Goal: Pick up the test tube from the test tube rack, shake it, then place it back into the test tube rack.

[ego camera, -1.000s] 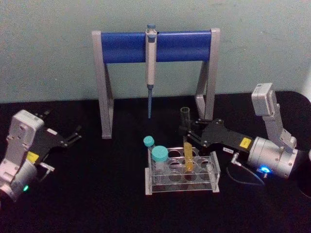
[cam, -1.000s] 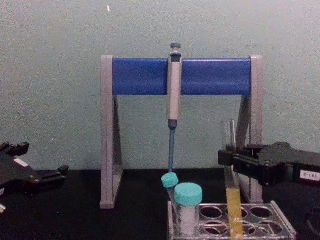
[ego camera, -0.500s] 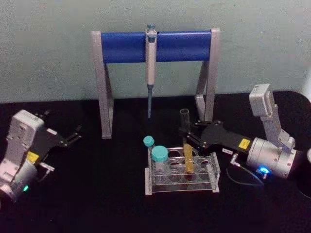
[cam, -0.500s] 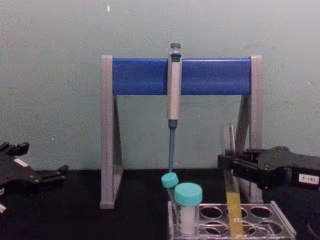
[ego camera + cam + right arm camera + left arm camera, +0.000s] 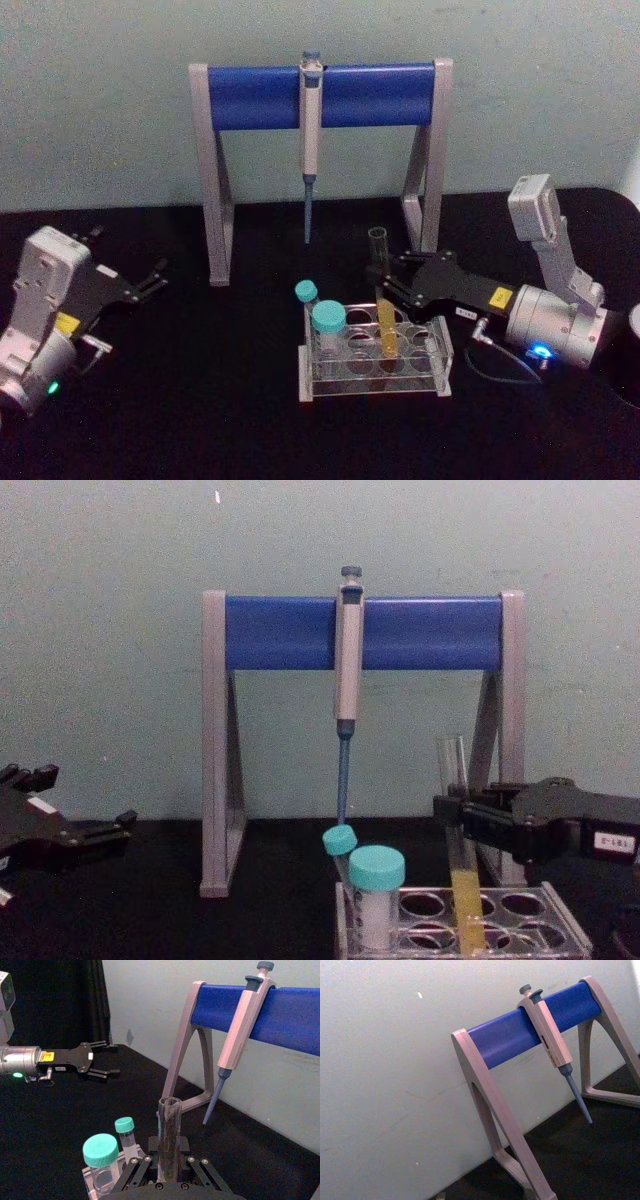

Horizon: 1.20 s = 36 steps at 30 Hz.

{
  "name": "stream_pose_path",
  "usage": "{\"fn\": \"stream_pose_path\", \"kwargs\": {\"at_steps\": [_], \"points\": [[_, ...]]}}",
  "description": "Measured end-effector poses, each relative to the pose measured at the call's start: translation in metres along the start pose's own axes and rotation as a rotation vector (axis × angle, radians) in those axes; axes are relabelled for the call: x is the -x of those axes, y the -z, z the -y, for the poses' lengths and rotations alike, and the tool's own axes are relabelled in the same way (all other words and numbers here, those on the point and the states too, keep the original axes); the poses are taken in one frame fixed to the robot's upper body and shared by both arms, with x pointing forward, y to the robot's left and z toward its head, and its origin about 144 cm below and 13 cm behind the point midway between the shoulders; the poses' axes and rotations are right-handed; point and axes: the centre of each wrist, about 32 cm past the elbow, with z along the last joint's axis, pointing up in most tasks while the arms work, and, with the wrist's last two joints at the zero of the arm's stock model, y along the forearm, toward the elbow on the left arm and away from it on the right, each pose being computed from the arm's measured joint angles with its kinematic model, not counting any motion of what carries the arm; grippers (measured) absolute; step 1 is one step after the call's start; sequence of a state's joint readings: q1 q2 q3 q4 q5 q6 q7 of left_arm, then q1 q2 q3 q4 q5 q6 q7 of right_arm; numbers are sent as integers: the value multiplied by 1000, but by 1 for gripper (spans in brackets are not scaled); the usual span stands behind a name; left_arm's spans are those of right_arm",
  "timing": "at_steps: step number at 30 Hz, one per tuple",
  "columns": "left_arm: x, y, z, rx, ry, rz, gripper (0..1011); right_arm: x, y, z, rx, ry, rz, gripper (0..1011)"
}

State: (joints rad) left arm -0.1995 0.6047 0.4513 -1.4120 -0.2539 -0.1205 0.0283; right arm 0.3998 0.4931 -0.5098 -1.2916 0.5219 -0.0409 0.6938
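A black table [image 5: 200, 420] ran across the whole scene, with a pale green wall behind it. At the back stood the pipette stand [image 5: 260, 95], two grey legs carrying a blue crossbar. The left gripper [image 5: 150, 280] was parked at the left side of the table, well apart from everything else, with its fingers spread apart and nothing between them. The right gripper [image 5: 380, 278] reached in from the right, level above the test tube rack [image 5: 370, 392], its two black fingers clamped on the test tube [image 5: 386, 335] about halfway up the glass. The clear rack sat at the centre front of the table, in front of the stand's right half. A grey pipette [image 5: 310, 130] hung from the middle of the crossbar, its blue tip pointing down, behind the rack. In the chest view the test tube [image 5: 466, 910] leaned slightly, its open top toward the left and its yellow-orange lower part down inside a hole near the middle of the rack [image 5: 520, 905], while the right gripper [image 5: 455, 820] gripped it just above the liquid. At the rack's left end stood a wide teal-capped tube [image 5: 328, 318], with a narrower teal-capped tube [image 5: 306, 291] just behind it, tilted
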Motion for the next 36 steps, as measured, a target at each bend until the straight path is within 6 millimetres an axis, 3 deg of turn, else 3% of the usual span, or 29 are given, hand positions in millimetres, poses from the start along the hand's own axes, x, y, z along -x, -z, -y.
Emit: {"fn": "stream_pose_path", "kwargs": {"at_steps": [26,30,36], "points": [[0,0,0,0,0,0,1001,0,0,0,3,3,2,234],[0,0,0,0,0,0,1001,0,0,0,2,3,2,297],[0,0,0,0,0,0,1001,0,0,0,1,2,1,483]]}}
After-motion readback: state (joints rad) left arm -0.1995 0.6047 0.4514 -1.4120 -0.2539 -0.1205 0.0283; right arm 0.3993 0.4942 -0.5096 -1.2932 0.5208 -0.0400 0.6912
